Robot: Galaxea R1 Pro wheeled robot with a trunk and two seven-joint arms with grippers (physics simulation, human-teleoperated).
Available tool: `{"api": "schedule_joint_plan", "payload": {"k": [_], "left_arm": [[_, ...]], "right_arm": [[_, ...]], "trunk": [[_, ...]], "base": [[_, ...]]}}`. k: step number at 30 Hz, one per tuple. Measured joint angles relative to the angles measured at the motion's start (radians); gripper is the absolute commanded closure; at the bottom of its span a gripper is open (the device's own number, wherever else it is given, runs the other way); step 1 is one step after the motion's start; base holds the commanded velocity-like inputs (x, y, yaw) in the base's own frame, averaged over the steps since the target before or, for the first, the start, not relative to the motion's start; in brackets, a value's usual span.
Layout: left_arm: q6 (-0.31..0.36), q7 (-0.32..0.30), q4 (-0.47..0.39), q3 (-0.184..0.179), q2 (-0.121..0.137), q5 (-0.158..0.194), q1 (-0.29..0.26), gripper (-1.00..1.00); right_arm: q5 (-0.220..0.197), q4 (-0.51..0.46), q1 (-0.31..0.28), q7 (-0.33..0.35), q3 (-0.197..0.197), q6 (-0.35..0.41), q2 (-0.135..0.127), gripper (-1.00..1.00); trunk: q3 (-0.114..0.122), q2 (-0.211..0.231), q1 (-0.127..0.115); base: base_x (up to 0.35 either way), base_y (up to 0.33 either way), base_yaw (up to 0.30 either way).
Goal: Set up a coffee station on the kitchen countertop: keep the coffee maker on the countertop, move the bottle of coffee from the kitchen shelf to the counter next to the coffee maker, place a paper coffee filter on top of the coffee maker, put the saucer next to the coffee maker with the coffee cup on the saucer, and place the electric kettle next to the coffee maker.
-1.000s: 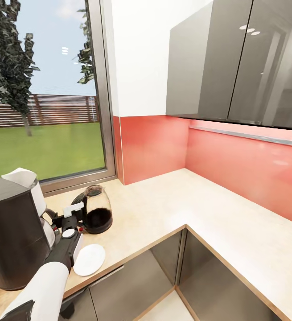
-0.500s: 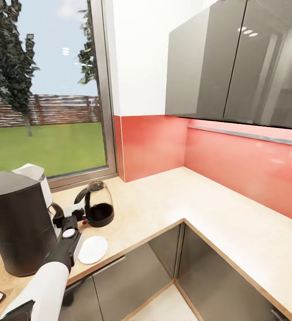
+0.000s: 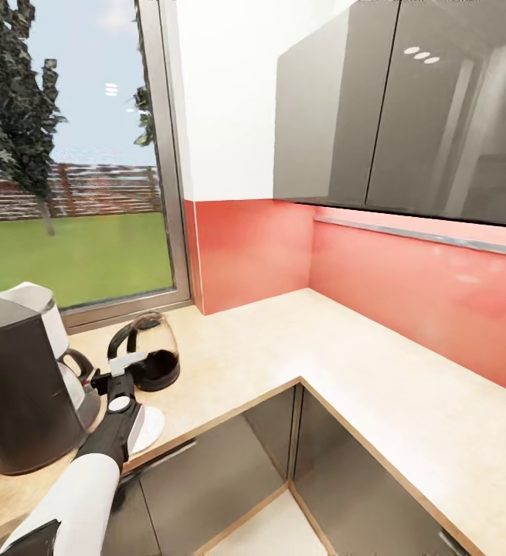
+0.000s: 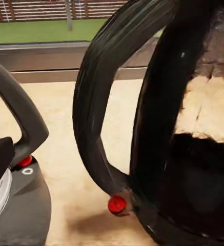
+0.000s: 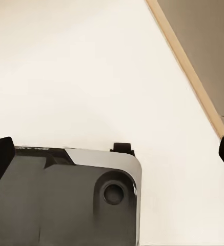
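In the head view, your left claw reached out over the countertop, its tips right at the kettle's black handle; whether it gripped the handle or stood wide, I cannot tell. The saucer lay just behind the claw, under the wrist, and the coffee maker stood close on the claw's left with the white filter on top.

In the left wrist view, the kettle's handle sat directly ahead of the claw.

In the right wrist view, your right claw's dark fingertips stood wide apart above pale floor.
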Motion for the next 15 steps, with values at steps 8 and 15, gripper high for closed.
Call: {"api": "schedule_joint_plan", "payload": {"k": [8, 15], "left_arm": [[-0.001, 0.000, 0.000, 0.000, 0.000, -0.001, 0.000, -1.00], [-0.004, -0.001, 0.000, -0.002, -0.002, 0.000, 0.002, -1.00]], "right_arm": [[0.000, 0.000, 0.000, 0.000, 0.000, 0.000, 0.000, -1.00], [0.000, 0.000, 0.000, 0.000, 0.000, 0.000, 0.000, -1.00]], "trunk": [[0.000, 0.000, 0.000], [0.000, 0.000, 0.000]], "base": [[-0.265, -0.176, 0.000], [-0.282, -0.159, 0.000]]}}
